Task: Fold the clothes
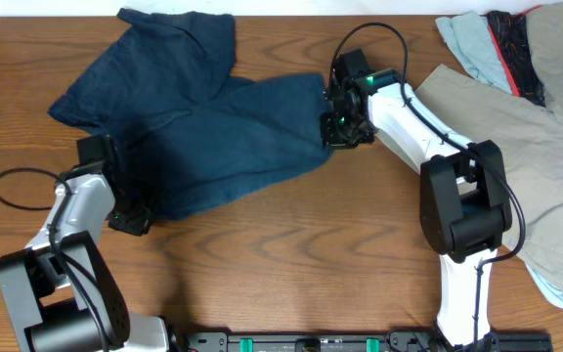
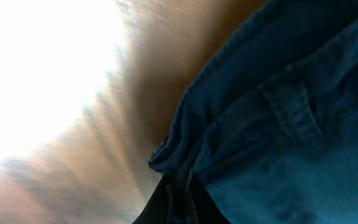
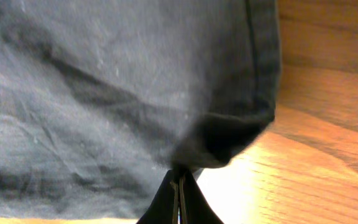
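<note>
L gripper (image 2: 180, 190), R gripper (image 3: 179, 182) tight on shorts (image 1: 213, 142)

The left pincer (image 2: 178, 202) is cut off by the bottom edge, the table (image 2: 73, 124) beyond it a washed-out blur.

1. Overhead: nothing to read here. No word, number or logo comes out legibly on the navy shorts (image 1: 213, 137) or on anything else in frame.
2. Left wrist: blurred denim up close, with no tag or print that can be made out.
3. Right wrist: no lettering is legible in this view either.
</note>
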